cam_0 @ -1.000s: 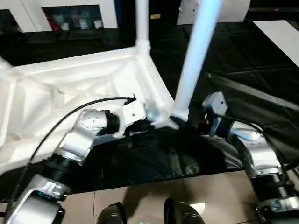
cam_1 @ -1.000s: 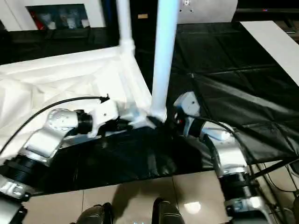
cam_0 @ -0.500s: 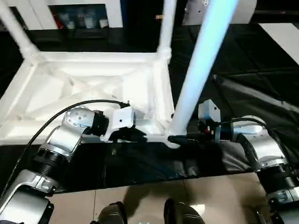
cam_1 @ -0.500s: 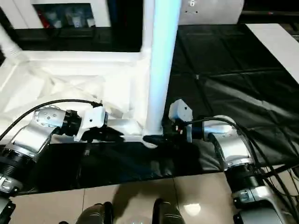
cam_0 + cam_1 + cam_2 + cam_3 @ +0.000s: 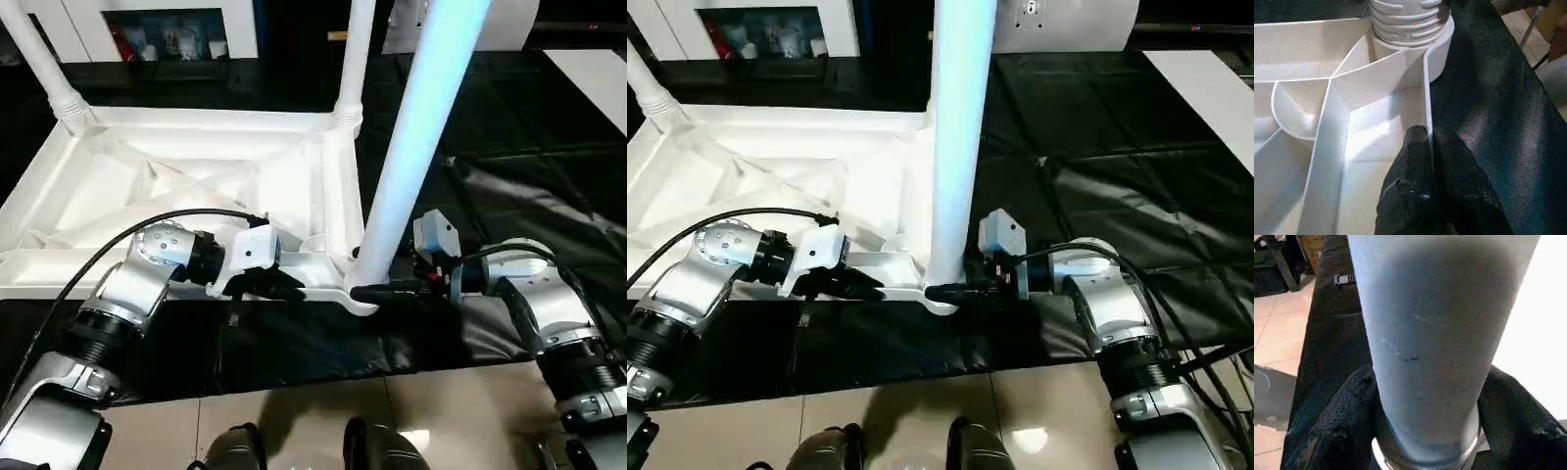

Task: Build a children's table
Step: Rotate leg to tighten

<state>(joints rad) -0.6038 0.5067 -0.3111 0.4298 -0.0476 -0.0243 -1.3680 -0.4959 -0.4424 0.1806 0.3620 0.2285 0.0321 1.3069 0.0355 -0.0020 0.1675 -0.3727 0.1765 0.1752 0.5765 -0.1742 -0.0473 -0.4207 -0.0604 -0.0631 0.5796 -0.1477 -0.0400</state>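
The children's table lies upside down, its white ribbed top (image 5: 196, 119) on a black sheet. Two legs (image 5: 355, 59) stand in the far corners. A third leg (image 5: 416, 147) rises from the near right corner socket (image 5: 1410, 24). My left gripper (image 5: 284, 287) is shut on the thin near rim wall just left of that socket, with the wall pinched between its black fingers (image 5: 1415, 161). My right gripper (image 5: 364, 292) reaches in from the right at the base of the near leg. Its fingers (image 5: 1342, 421) lie against both sides of the tube.
A crumpled black sheet (image 5: 549, 166) covers the raised work surface under and to the right of the table. Beige tiles (image 5: 441, 411) and my feet (image 5: 235, 450) are at the near edge. A white panel (image 5: 593, 69) lies at the far right, with shelving (image 5: 157, 39) behind.
The camera has shifted. My right gripper has swung in from beside the near leg to its base, and its fingers have narrowed onto the tube. The left gripper still holds the rim.
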